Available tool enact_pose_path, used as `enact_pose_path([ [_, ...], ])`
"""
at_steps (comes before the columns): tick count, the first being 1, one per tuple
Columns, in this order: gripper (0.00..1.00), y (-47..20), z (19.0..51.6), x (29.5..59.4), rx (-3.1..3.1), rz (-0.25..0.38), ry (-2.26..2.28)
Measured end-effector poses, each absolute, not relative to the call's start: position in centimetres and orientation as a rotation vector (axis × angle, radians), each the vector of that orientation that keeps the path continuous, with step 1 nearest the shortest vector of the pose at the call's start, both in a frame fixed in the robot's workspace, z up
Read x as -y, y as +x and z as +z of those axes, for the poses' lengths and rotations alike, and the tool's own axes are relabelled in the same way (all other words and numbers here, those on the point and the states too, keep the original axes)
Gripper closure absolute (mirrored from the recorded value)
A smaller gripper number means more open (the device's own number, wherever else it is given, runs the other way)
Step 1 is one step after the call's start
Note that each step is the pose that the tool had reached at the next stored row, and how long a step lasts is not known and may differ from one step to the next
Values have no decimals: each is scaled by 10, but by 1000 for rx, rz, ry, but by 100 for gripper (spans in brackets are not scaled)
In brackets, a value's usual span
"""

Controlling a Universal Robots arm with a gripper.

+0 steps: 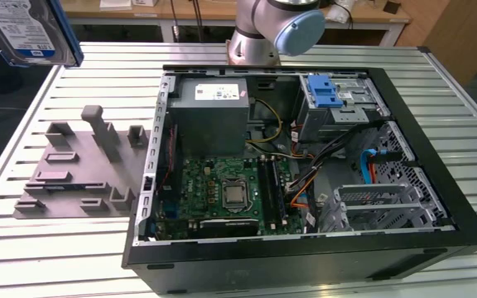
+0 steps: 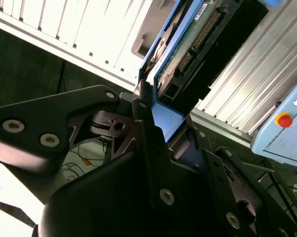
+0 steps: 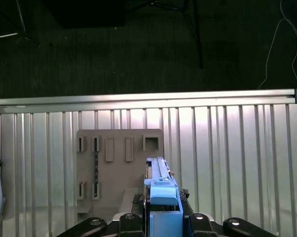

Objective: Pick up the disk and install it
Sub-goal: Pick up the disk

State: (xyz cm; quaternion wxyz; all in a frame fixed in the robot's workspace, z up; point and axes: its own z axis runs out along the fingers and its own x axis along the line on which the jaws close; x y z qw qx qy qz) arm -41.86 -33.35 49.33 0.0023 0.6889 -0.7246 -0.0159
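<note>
Disk [image 1: 25, 30]: held up off the table, in the top corner on the exterior view's left, close to that camera; tilted, white-and-blue label side showing; well apart from the computer case.
Blue bracket [image 1: 71, 40]: framing the disk along its edge.
Underside of disk [image 2: 190, 37]: green circuit board and a dark connector row, seen in the second wrist view.
Edge of disk [image 3: 158, 170]: seen edge-on in the first wrist view, standing out from between the jaws, with the grey fixture plate behind it.
Gripper [image 2: 160, 126]: clamped on the disk by its blue bracket; black fingers [image 2: 144, 116] pressed against the bracket's sides.
Fixture plate [image 1: 77, 171]: grey, with raised blocks and slots; flat on the table just beside the case, on the exterior view's left.
Computer case [image 1: 305, 257]: black tower lying on its side, open side up.
Power supply [image 1: 209, 121]: large grey box with a white sticker, inside the case at the end nearest the arm's base.
Motherboard [image 1: 213, 180]: green, beside the power supply, CPU socket [image 1: 234, 194] near its middle.
Blue latch [image 1: 325, 93]: on a silver perforated cage [image 1: 350, 112], on the exterior view's right.
Drive cage [image 1: 379, 202]: silver, perforated, in the case's near corner on the exterior view's right; blue cable [image 1: 375, 158] just beside it.
Table [image 1: 48, 261]: slatted aluminium top bearing case and fixture plate.
Arm [image 1: 276, 28]: grey joint with a pale blue cap, beyond the case.
Red button [image 2: 285, 120]: on a pale box past the table's edge, second wrist view.
</note>
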Motion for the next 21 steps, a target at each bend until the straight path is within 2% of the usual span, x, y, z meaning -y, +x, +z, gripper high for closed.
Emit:
enact_pose_path([
  [6, 64, -413, 493, 343, 2273, -50, 2161],
  [21, 64, -386, 493, 343, 2273, -50, 2161],
])
